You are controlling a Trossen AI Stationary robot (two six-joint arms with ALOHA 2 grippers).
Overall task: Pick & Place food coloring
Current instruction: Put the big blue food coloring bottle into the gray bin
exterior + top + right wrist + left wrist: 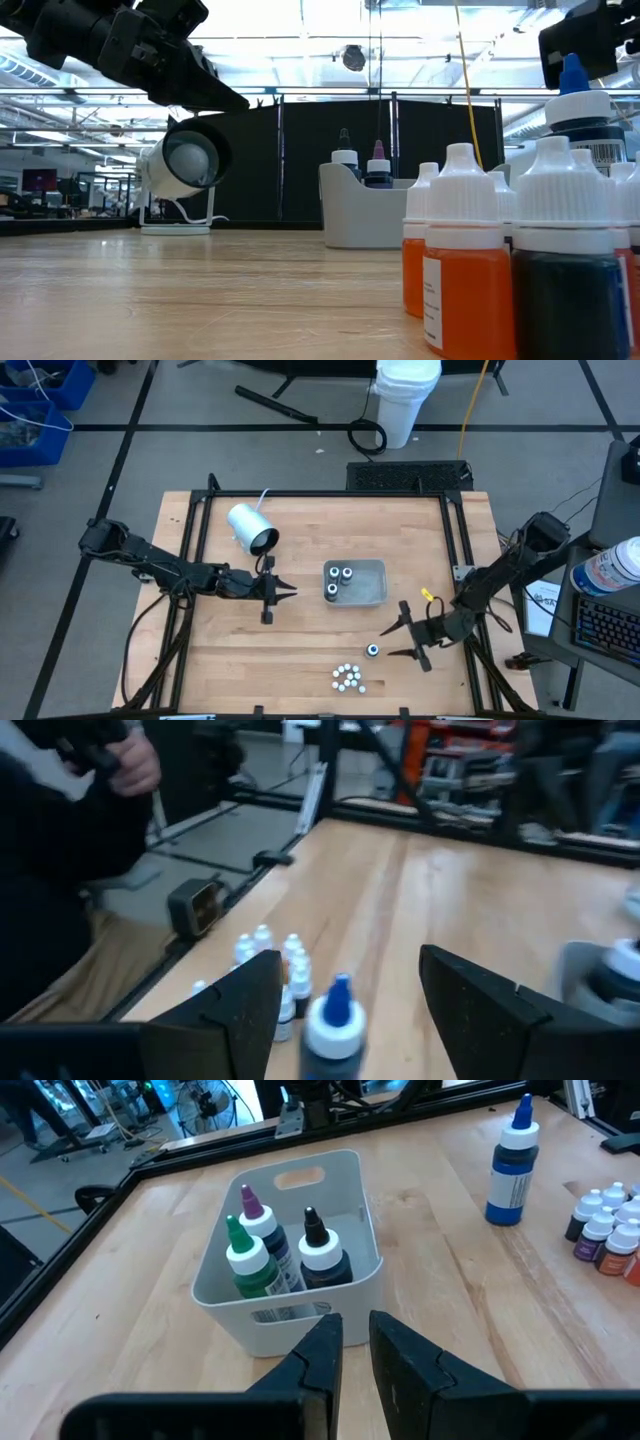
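Just short of blue-capped bottle (pixel 335 1020): right hand (pixel 404 632) fingers spread, raised.

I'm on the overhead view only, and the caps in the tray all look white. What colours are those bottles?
Observer: The tray holds a green-tipped bottle, a purple-tipped bottle and a black-tipped bottle, all upright.
Operator: And the lone one by my right arm?
Observer: That is a blue-tipped bottle, upright. The right gripper has its fingers open just short of it, not gripping.
Operator: Is the left holding anything?
Observer: No. The left gripper points at the tray with a narrow gap between its fingers and nothing in it.
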